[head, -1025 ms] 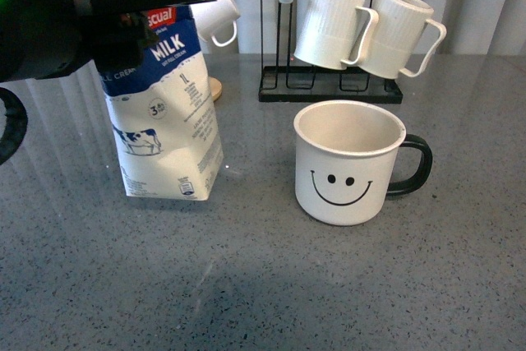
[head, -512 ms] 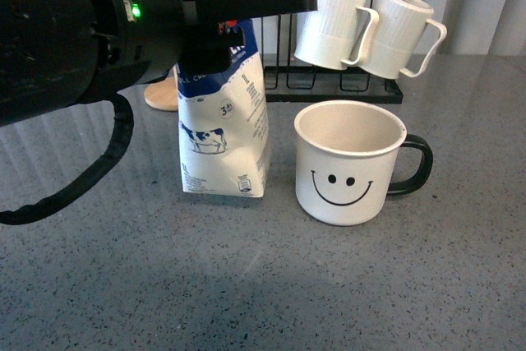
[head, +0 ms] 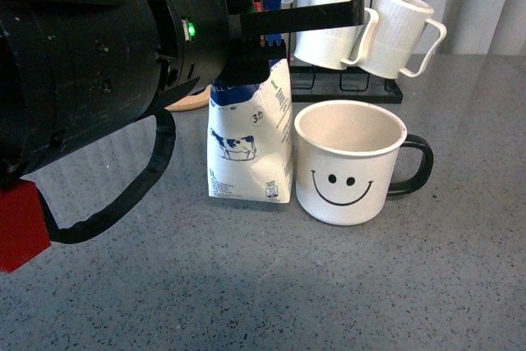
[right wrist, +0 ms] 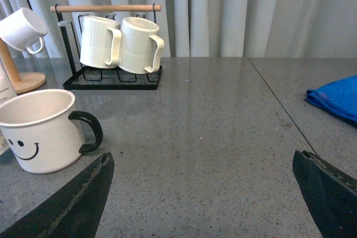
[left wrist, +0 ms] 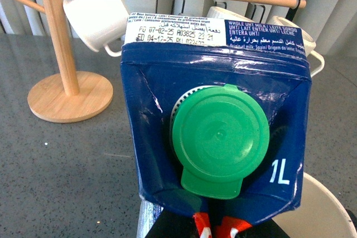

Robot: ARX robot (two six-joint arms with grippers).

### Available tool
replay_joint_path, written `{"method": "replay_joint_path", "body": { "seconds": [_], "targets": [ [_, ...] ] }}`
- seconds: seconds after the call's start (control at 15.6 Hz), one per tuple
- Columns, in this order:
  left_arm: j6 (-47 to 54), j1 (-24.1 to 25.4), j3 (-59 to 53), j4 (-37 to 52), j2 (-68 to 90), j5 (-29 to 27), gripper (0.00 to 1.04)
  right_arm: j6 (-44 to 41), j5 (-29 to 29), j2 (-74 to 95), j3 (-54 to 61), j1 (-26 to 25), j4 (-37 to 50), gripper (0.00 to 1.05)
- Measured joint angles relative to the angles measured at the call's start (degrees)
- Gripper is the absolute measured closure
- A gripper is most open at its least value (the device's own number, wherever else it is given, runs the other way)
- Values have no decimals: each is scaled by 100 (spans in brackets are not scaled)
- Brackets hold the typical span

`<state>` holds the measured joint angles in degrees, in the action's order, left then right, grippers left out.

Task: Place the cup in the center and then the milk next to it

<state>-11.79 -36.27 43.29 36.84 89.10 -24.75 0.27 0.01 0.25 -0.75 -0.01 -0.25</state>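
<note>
The cup (head: 349, 162), a white mug with a black smiley face and black handle, stands upright mid-table. The milk (head: 251, 154), a blue-and-white carton with a cow picture, stands upright just left of it, nearly touching. My left gripper (head: 271, 34) is shut on the carton's top. In the left wrist view the carton (left wrist: 215, 54) and its green cap (left wrist: 220, 135) fill the frame, with the jaws at its lower edge and the cup's rim (left wrist: 326, 210) beside it. My right gripper (right wrist: 206, 193) is open and empty, low over the table to the right of the cup (right wrist: 42, 129).
A black rack with a wooden bar holds two ribbed white mugs (head: 366, 30) behind the cup. A wooden stand (left wrist: 58, 43) with a small white cup (left wrist: 97, 15) is at the back left. A blue cloth (right wrist: 334, 98) lies far right.
My left gripper has carried the milk rightward a short way, to right beside the cup. The cup has not moved.
</note>
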Motion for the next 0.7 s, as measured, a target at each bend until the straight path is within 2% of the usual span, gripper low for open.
{"method": "replay_joint_path", "body": {
  "seconds": [0.51, 0.7],
  "targets": [
    [-48, -232, -153, 72, 162, -223, 101, 0, 0, 0, 0, 0, 0, 7],
    [-157, -227, -168, 48, 153, -203, 71, 0, 0, 0, 0, 0, 0, 7]
  ]
}}
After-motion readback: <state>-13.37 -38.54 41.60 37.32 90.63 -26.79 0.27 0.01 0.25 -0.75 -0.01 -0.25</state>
